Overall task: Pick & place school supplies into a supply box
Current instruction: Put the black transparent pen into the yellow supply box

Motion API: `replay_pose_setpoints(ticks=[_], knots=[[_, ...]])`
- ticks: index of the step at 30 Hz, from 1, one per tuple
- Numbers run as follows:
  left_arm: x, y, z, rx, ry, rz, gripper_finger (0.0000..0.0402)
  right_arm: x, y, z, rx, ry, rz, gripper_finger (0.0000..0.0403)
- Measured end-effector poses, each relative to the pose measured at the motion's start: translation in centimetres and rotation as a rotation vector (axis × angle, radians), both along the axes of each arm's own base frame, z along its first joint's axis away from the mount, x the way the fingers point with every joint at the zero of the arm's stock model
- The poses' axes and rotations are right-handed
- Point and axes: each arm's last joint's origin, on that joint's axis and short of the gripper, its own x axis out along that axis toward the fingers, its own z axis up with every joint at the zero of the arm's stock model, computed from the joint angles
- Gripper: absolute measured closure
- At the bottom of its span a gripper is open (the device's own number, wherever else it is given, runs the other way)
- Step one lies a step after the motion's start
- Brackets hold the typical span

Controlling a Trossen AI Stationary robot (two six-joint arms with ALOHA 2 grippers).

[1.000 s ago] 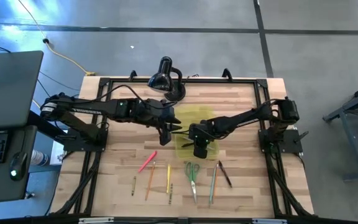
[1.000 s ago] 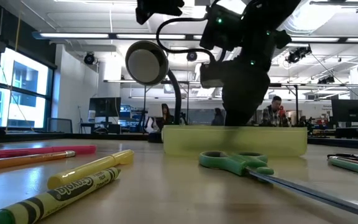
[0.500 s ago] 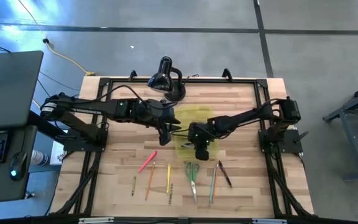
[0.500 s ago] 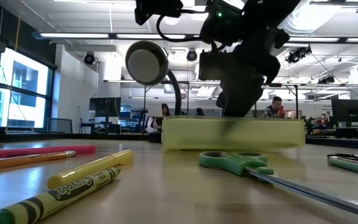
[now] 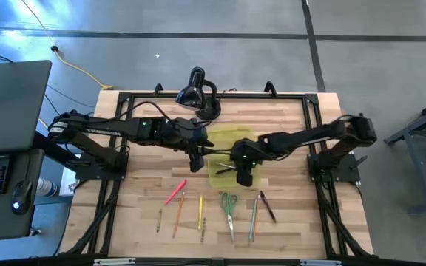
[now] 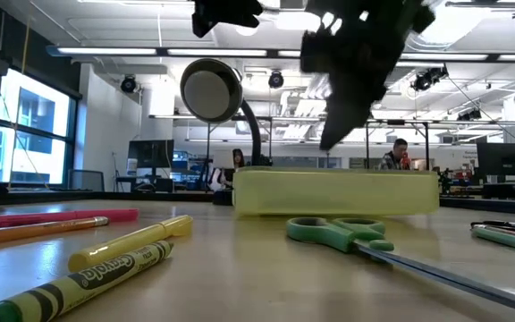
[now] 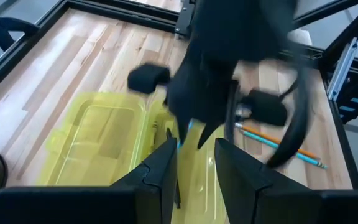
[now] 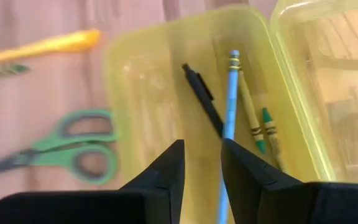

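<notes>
Right wrist view looks down into the supply box (image 8: 185,93), a translucent yellow-green case lying open on the worktop (image 5: 287,125) with its hinged lid (image 8: 328,81) folded flat beside it. Inside the tray lie a black pen (image 8: 202,99), a light blue pencil (image 8: 229,118), an olive crayon (image 8: 248,112) and a green crayon (image 8: 271,140); their labels are too small to read. The right tool (image 8: 199,165) hangs over the tray with its fingers a narrow gap apart and nothing between them. Just outside the box lie the green-handled scissors (image 8: 73,146) and a yellow highlighter (image 8: 48,42).

From above, the box sits at the middle of the worktop, the left tool (image 5: 197,157) at its left edge; in the left wrist view its fingers stand a narrow gap apart, empty, above the tray. The remaining pencils and pens lie in a row near the front edge. In the low view, the nearest yellow crayon (image 6: 79,284) reads "Crayola" on its wrapper. A black desk lamp (image 5: 197,90) stands behind the box.
</notes>
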Motion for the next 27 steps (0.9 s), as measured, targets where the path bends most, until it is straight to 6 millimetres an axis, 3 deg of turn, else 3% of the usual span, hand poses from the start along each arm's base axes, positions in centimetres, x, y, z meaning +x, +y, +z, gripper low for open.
replay_pose_setpoints(ticks=[4,8,13,20,27], knots=[[-0.1,0.0,-0.1,0.001,0.011,0.0,0.0263,-2.0,1.6,2.0,0.046,0.018,-0.022,0.0318],[-0.1,0.0,-0.1,0.001,0.013,0.0,0.0263,-4.3,3.9,2.5,0.057,0.125,-0.117,0.0318],[-0.1,0.0,-0.1,0.004,0.013,0.006,0.0263,-6.1,7.5,1.3,0.072,0.288,-0.248,0.0318],[-0.1,0.1,-0.1,0.004,0.01,0.039,0.0263,-7.0,12.1,-1.4,0.197,0.47,-0.362,0.0318],[-0.1,0.1,-0.1,-0.005,0.01,0.045,0.0263,-7.7,14.8,-3.5,0.211,0.573,-0.417,0.0318]])
